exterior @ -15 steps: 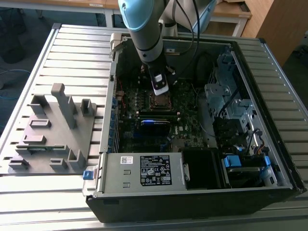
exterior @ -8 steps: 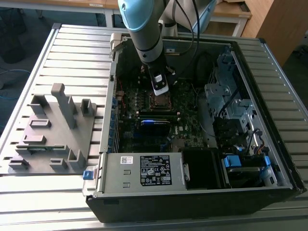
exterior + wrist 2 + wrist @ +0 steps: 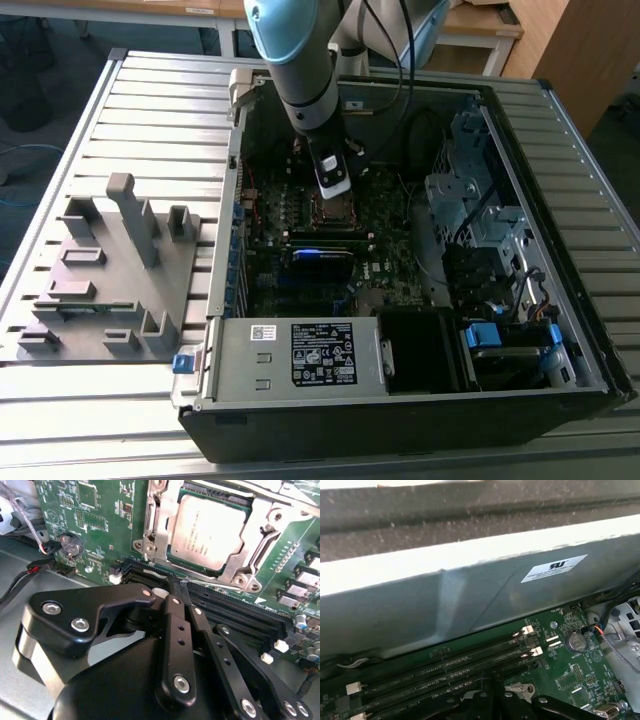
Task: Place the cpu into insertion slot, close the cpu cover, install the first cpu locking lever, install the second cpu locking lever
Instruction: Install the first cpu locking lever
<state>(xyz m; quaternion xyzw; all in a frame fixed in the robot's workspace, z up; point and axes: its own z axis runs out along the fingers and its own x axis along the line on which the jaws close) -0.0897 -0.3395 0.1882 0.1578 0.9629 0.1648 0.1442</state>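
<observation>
The cpu cover is shiny silver metal, and the cpu under it is smooth dull metal. The gripper is smooth black with shiny silver screws. The circuit board is glossy green. The computer case wall is grey metal with scratches

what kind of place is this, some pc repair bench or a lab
Most likely a robotics lab or test cell, not a repair shop. An open computer case lies on a slatted metal table, a grey fixture block sits beside it, and a robot arm reaches in over the motherboard.
</observation>
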